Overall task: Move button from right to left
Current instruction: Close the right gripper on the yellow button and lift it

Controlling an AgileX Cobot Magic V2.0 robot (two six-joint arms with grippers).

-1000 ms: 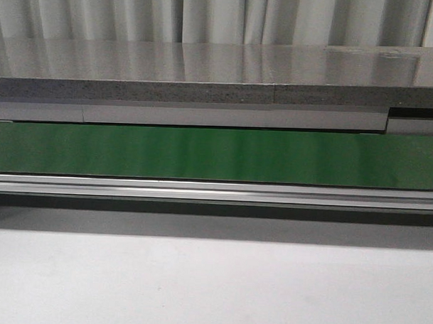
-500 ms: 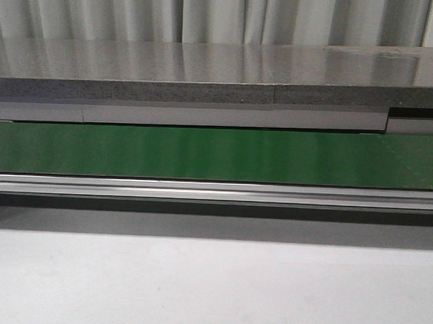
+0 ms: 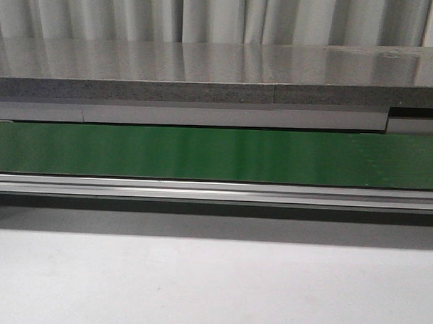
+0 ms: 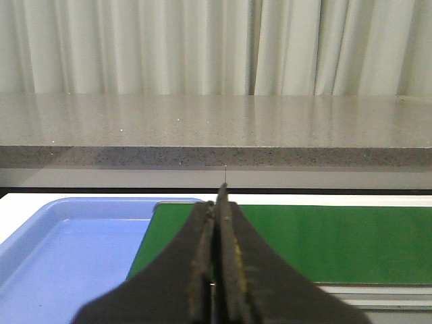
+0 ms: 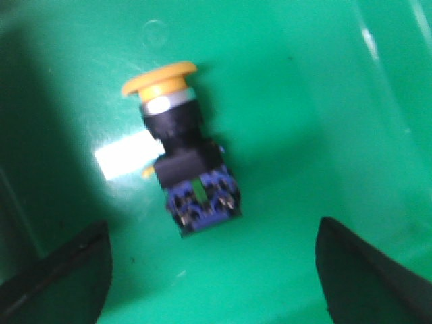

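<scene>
I have the right gripper (image 5: 214,270) poised directly above the button (image 5: 181,150), its fingers (image 5: 368,270) spread wide at either side of the wrist view and nothing between them. I judge this spread is what a grasp needs here: the button lies on its side on a green surface (image 5: 297,88), yellow head (image 5: 159,77) pointing away from the fingers and blue terminal block (image 5: 202,202) nearest them, so the jaws have to straddle the dark body before closing. The picture is slightly blurred. A raised green rim (image 5: 388,74) runs along one side, so I take this for a green bin or tray, though I cannot be sure which.

The left gripper (image 4: 219,260) is pressed fully closed and holds nothing. It looks out over a blue tray (image 4: 61,250) and the end of the green conveyor belt (image 4: 337,239), with a grey stone counter (image 4: 216,131) and curtains (image 4: 169,47) behind. I read the blue tray as the likely drop-off on the left, and the left arm as waiting beside it.

The front view shows only the belt, its metal rail (image 3: 215,192) and the bare white desk (image 3: 212,290); neither arm nor the button appears there.

By my judgement the task is at its start: button not yet grasped, nothing moved leftward.
</scene>
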